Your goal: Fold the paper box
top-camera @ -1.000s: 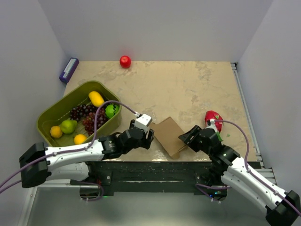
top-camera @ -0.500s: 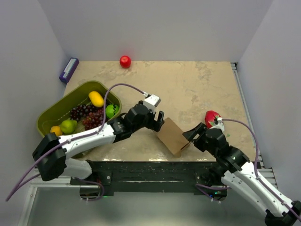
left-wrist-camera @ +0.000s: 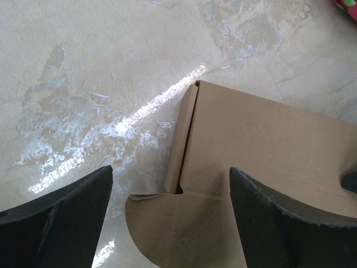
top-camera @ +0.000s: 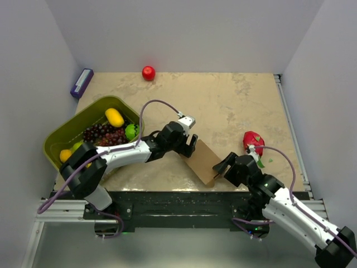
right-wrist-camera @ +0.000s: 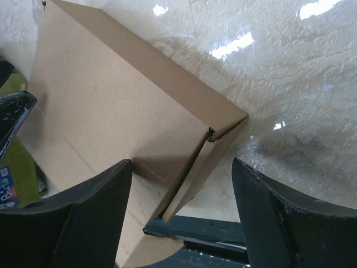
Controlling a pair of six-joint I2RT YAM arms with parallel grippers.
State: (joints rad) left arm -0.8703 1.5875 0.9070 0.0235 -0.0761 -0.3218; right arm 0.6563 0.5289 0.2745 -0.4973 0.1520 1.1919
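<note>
Top view high from the near side — wrist views close over one paper box [left-wrist-camera: 268, 145], opposite ends.

The left arm [top-camera: 120, 156] and right arm [top-camera: 290, 204] pair white link shells with black joints. A purple cable [top-camera: 156, 101] runs along each. The black, wedge-shaped fingers [left-wrist-camera: 61, 220] have rough edges.

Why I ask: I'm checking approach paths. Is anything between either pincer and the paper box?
Nothing visible. The open left pincer is at the far end of the paper box and the open right pincer at its near corner; each wrist view shows cardboard and bare table top ahead.
</note>
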